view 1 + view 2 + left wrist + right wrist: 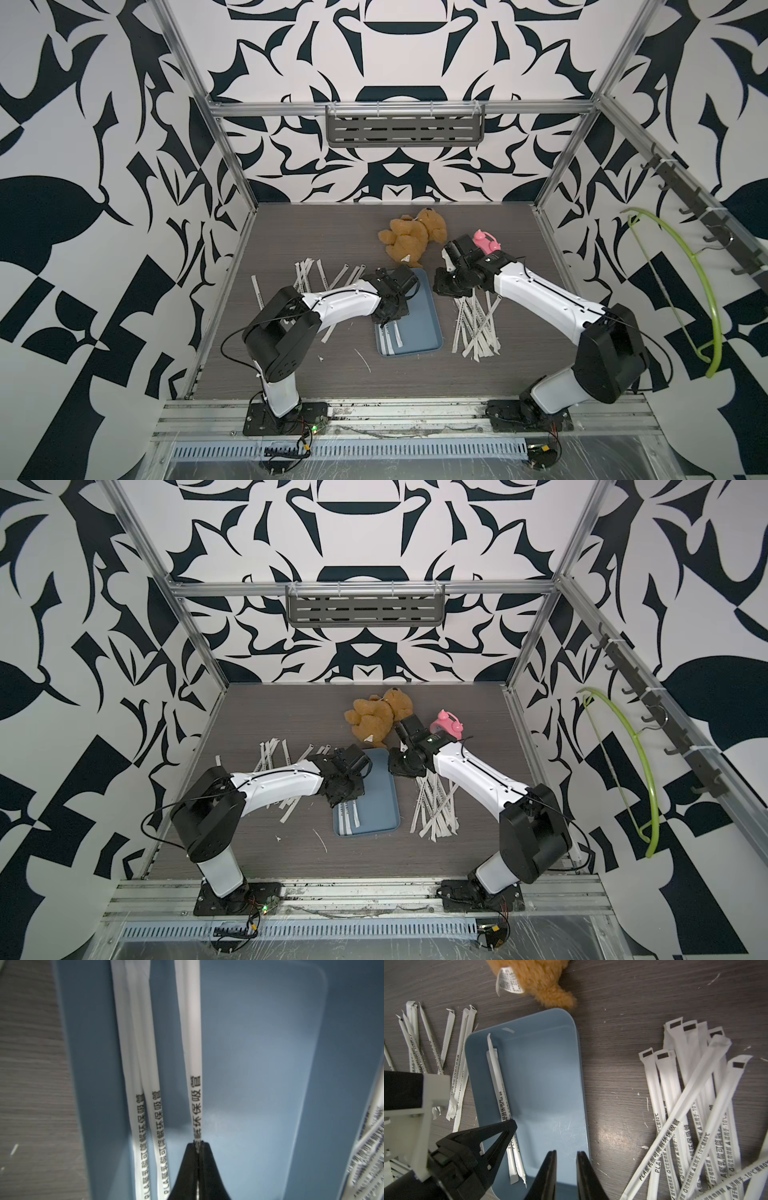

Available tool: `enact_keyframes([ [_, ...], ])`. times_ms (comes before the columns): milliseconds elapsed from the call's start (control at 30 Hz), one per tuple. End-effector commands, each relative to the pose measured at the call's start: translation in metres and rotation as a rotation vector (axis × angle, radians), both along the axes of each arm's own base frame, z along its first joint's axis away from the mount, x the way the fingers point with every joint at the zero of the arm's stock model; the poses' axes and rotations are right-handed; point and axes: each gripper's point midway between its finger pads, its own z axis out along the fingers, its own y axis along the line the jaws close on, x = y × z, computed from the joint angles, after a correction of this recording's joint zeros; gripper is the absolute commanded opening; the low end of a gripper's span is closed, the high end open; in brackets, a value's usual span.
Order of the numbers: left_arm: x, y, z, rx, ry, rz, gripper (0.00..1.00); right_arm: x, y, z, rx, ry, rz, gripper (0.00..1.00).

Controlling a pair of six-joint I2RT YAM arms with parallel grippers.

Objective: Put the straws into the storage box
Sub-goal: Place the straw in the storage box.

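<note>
Woodgrain in matte dark grey is running across the surface (332, 232). Midway between both arms the storage box (419, 324), a shallow blue-grey plastic tray with rounded corners and a low rim, is lying flat. Flat, white, paper-wrapped straws (675, 1118) are lying criss-crossed just right of it, more are fanning out on its left, and a few are resting inside along its left wall. Their black print is reading "PLA聚乳酸可降解环保吸管" and "适用于-10°C至80°C". A fuzzy tan teddy bear (409, 237) is slumping just beyond the box, its white sewn-in tag printed too small for me to read. The left gripper (198, 1144) is reaching into the box, its black tapered fingers pinching one of the straws lying there. The right gripper (566, 1159) is hovering at the box's right edge, its fingers standing slightly apart around nothing.
</note>
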Motion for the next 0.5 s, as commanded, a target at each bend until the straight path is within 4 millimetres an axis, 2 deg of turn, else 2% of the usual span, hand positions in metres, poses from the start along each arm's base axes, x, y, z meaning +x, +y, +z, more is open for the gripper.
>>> enact_keyframes([
  [0, -0.001, 0.012, -0.010, 0.085, 0.007, -0.015, 0.03, -0.001, 0.001, 0.002, -0.001, -0.015, 0.016, 0.23],
  [267, -0.005, 0.019, -0.023, 0.149, 0.041, -0.054, 0.07, -0.001, 0.001, -0.001, 0.005, -0.010, 0.010, 0.22],
  [467, -0.002, 0.014, -0.019, 0.135, 0.029, -0.062, 0.16, -0.003, 0.002, -0.004, 0.010, -0.002, 0.008, 0.22],
])
